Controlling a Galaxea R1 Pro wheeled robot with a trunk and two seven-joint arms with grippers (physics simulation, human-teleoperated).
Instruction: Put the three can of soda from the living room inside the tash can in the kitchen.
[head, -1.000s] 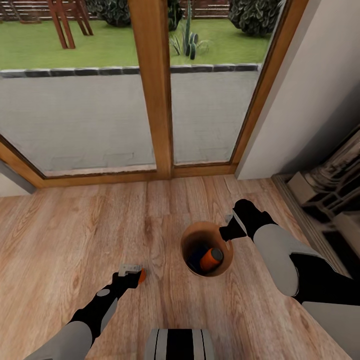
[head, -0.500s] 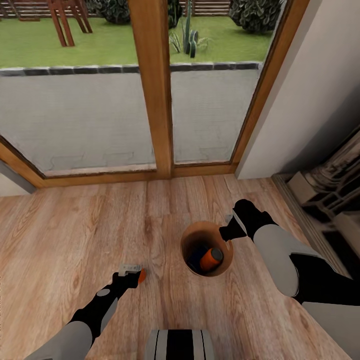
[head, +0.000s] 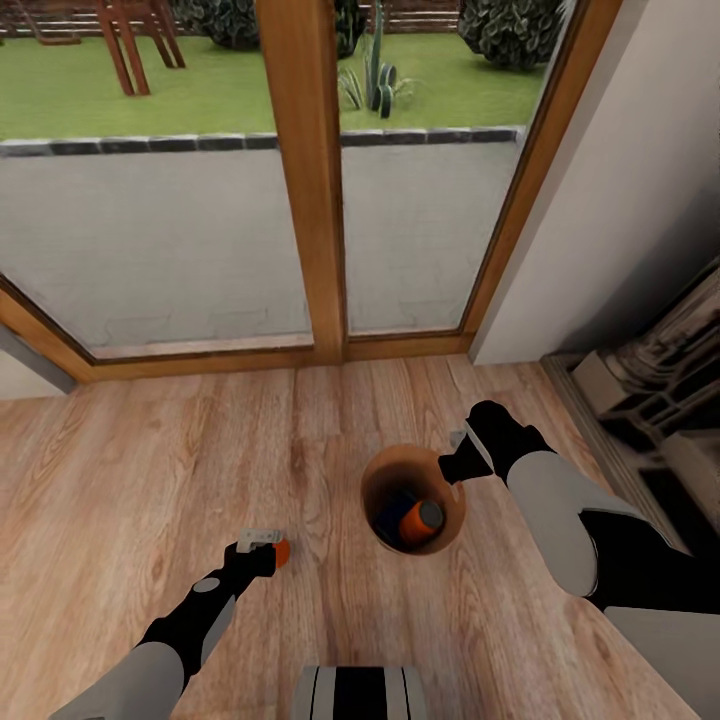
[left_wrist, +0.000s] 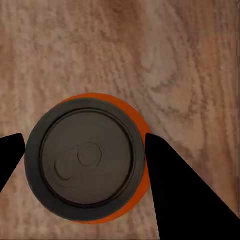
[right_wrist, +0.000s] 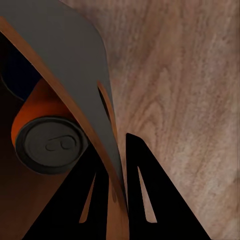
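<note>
Wood floor (head: 150, 460): left end effector (left_wrist: 82, 160) pinching orange can (left_wrist: 87, 158); right end effector (right_wrist: 116, 190) clamping trash can (right_wrist: 75, 75) rim.

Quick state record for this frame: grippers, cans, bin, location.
left gripper: shut on orange can, upright, above wood floor
right gripper: shut on bin rim, one finger inside, one outside
bin: held above the floor, open
in bin: second orange can, on its side; dark blue can behind it
location: by glass doors, garden outside
</note>
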